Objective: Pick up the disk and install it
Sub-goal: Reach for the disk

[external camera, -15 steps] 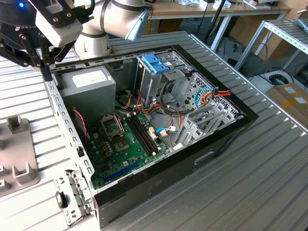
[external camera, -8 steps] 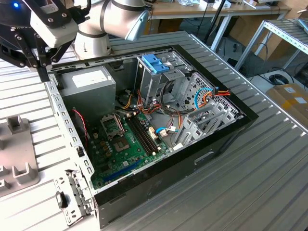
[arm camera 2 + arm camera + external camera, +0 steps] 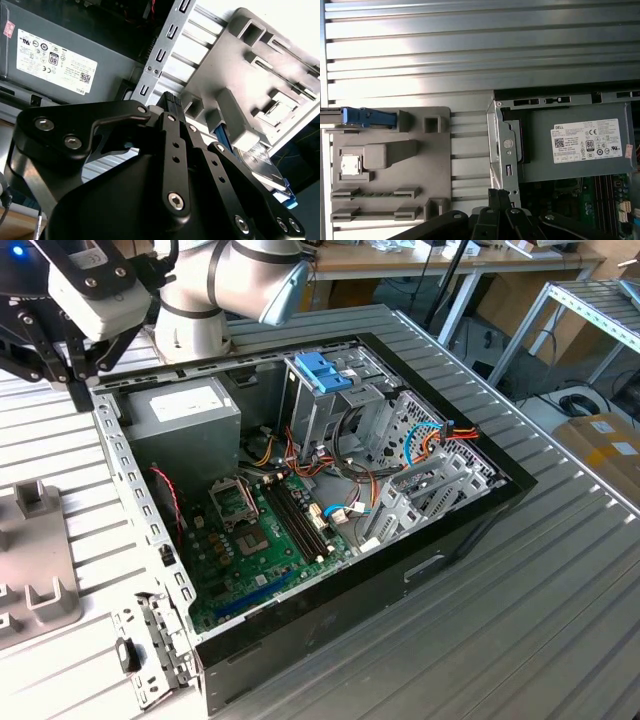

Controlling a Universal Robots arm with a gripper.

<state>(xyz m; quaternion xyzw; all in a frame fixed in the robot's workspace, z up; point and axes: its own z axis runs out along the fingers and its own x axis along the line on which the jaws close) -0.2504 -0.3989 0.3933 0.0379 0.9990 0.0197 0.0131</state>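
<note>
Standing by the ribbed metal table, I see a black-walled computer case lying open on it; a green motherboard lies flat inside; a boxy grey power supply with a white label fills the far corner toward the exterior view's left; a bare blue caddy handle tops the perforated drive cage. The black gripper hangs over the case's edge near the power supply, its two slim fingers pressed together on nothing. The disk stands on edge in a slot of the matte grey moulded fixture, outside the case and well apart from the gripper. In the first wrist view it is edge-on, a thin dark strip with its blue plastic bracket; in the second wrist view its broad, shiny metal face catches the light.
</note>
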